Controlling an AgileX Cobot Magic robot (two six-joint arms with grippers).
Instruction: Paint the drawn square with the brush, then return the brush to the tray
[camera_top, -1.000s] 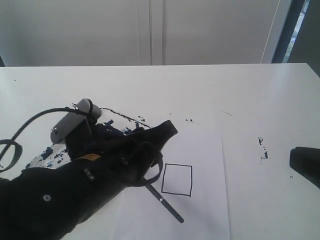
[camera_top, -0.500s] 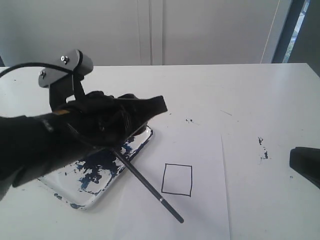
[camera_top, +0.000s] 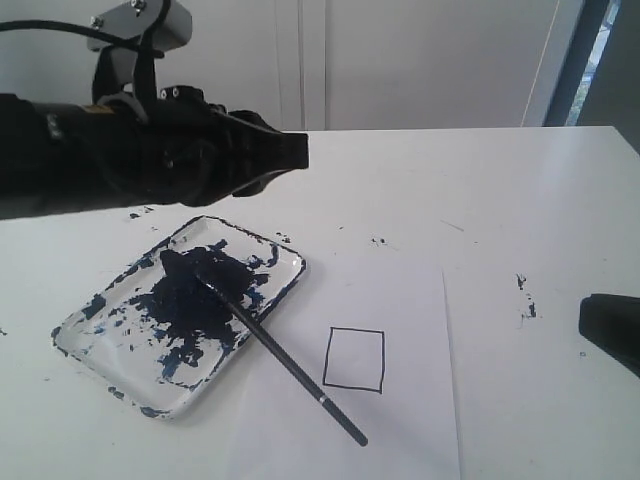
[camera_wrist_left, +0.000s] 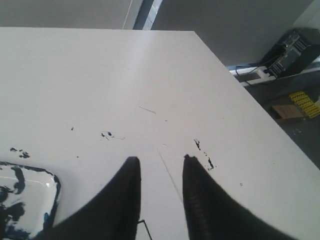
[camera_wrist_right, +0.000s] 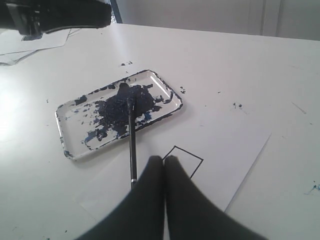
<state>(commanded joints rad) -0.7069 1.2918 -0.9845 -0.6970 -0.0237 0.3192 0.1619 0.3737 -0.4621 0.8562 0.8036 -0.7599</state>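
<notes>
The brush (camera_top: 285, 363) lies loose, its blue tip in the tray's central blob and its black handle slanting out onto the paper. The paint-smeared tray (camera_top: 212, 378) sits at the left of the table. The drawn square (camera_top: 354, 359) is blank white inside, just beside the handle. My left gripper (camera_top: 298, 152) hangs high above the tray's far side, open and empty (camera_wrist_left: 160, 162), with a tray corner (camera_wrist_left: 35, 187) below it. My right gripper (camera_wrist_right: 164, 159) is shut on nothing, above the table, off to the right of the paper, with the tray (camera_wrist_right: 75, 130) beyond.
The white paper sheet (camera_top: 400, 300) lies at the front middle of the white table. Paint specks (camera_top: 525, 295) dot the table on the right and more specks (camera_top: 378, 241) behind the paper. The right arm's dark body (camera_top: 610, 332) shows at the right edge.
My left arm has lifted off the tray and swung up and back to the upper left, uncovering the tray. The brush has stayed where it lay. The right arm has not moved.
</notes>
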